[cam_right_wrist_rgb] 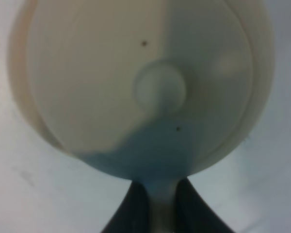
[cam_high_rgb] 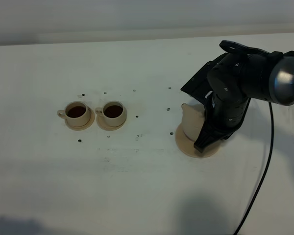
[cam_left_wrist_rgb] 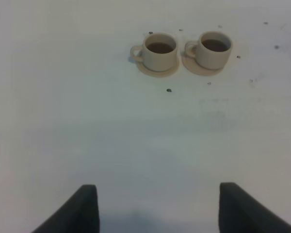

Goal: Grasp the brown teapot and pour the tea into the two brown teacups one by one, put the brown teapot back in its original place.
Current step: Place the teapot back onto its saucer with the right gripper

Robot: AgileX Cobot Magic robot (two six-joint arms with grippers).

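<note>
Your right gripper (cam_right_wrist_rgb: 157, 206) has its two dark fingers (cam_right_wrist_rgb: 131, 208) pressed together on the pale loop handle of the squat, round, pale tan ceramic teapot (cam_high_rgb: 191, 122); in the right wrist view the handle shows as a thin light strip pinched between them, with the pot's knobbed lid (cam_right_wrist_rgb: 160, 90) filling the picture just beyond the fingertips. From the high camera you can see the teapot sitting upright on the wide, flat, round tan saucer (cam_high_rgb: 186, 144), its short spout pointing toward the cups, and most of its body hidden behind the black arm (cam_high_rgb: 235, 88). That right arm reaches in from the right edge, bends over the pot and drops steeply, so the wrist hangs over the handle side and the gripper tip comes down close to the saucer's rim.

The two small pale tan ceramic teacups (cam_high_rgb: 95, 112) stand side by side on their own little round saucers, well to the left of the teapot, each showing dark liquid inside and a small handle on the side away from the pot.

Your left gripper (cam_left_wrist_rgb: 157, 206) holds nothing: its two dark fingers (cam_left_wrist_rgb: 82, 208) stand wide apart above bare white table (cam_high_rgb: 137, 186), and both cups lie well ahead of them in the left wrist view, untouched
</note>
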